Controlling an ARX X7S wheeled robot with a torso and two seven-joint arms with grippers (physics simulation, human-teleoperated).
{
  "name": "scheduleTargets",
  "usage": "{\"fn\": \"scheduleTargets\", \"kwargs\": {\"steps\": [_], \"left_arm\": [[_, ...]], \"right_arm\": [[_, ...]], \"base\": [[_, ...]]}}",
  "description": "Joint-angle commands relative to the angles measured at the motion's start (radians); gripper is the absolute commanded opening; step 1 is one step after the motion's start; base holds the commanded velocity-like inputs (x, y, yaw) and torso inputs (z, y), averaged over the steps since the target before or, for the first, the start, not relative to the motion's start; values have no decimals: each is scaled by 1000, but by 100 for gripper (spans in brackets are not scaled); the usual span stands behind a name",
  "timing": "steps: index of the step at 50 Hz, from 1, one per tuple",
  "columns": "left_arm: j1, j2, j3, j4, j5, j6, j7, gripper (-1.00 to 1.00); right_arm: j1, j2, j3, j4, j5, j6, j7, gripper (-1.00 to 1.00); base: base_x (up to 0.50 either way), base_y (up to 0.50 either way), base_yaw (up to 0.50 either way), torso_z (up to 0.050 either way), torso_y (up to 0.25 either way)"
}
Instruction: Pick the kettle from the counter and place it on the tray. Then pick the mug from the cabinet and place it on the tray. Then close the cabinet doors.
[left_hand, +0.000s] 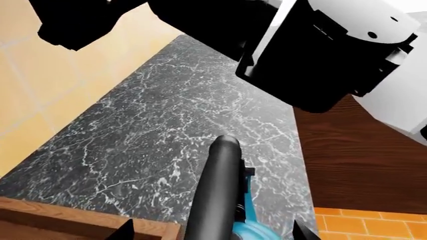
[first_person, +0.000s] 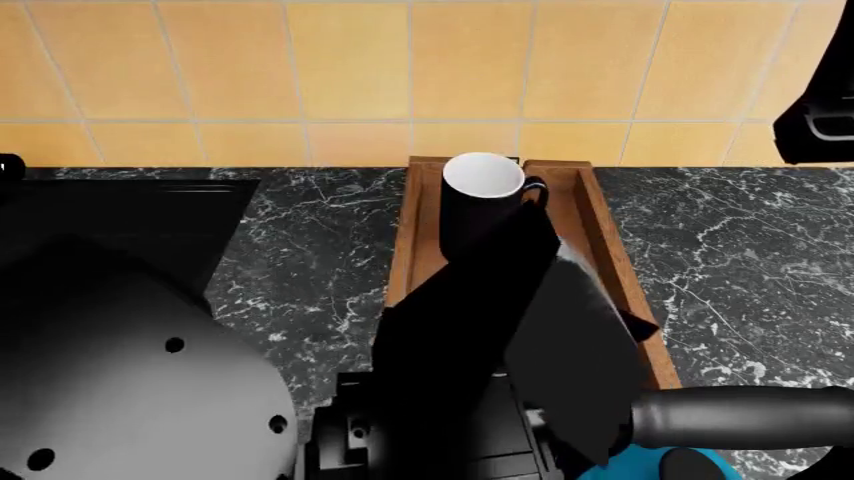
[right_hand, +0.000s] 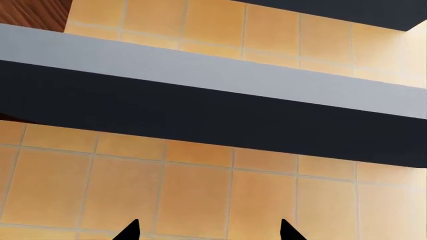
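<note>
- While my left gripper (left_hand: 212, 231) stood spread either side of the teal-blue rounded kettle's (left_hand: 245, 227) black arched handle (left_hand: 219, 190), nothing was clamped.
- My right gripper (right_hand: 208, 229) faced orange wall tiles (right_hand: 200, 195), fingers apart, empty.
- The plain black mug (first_person: 483, 205) stood in the long brown wooden tray (first_person: 595, 240) on the black marble-look counter (first_person: 734, 260).

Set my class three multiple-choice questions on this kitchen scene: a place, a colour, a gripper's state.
1. Where is the mug? A in the sink; B on the tray; C on the bare counter.
2. The kettle's body is: A red; B teal-blue; C white.
3. The right gripper is: A open, empty; B shut on the mug; C shut on the kettle.
Key: B, it stands between the tray's walls; B, teal shows below the black handle; A, its tips stand apart before the tiles.
</note>
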Motion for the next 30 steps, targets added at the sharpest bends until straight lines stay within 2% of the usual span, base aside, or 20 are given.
{"fn": "scheduleTargets", "kwargs": {"steps": [1, 14, 15, 30], "left_arm": [[32, 32, 30, -36, 70, -21, 42, 100], [72, 44, 51, -46, 129, -28, 77, 100], [74, 44, 51, -45, 131, -26, 78, -100], [57, 16, 21, -63, 163, -9, 83, -100]], "right_arm": [[-18, 11, -1, 0, -11, -16, -6, 100], [-37, 15, -5, 3, -26, -29, -9, 100], [-39, 15, -6, 3, -27, -30, -9, 100], [-37, 9, 3, 5, -22, -21, -5, 100]], "base": [[0, 0, 0, 0, 0], [0, 0, 0, 0, 0], [0, 0, 0, 0, 0], [0, 0, 0, 0, 0]]}}
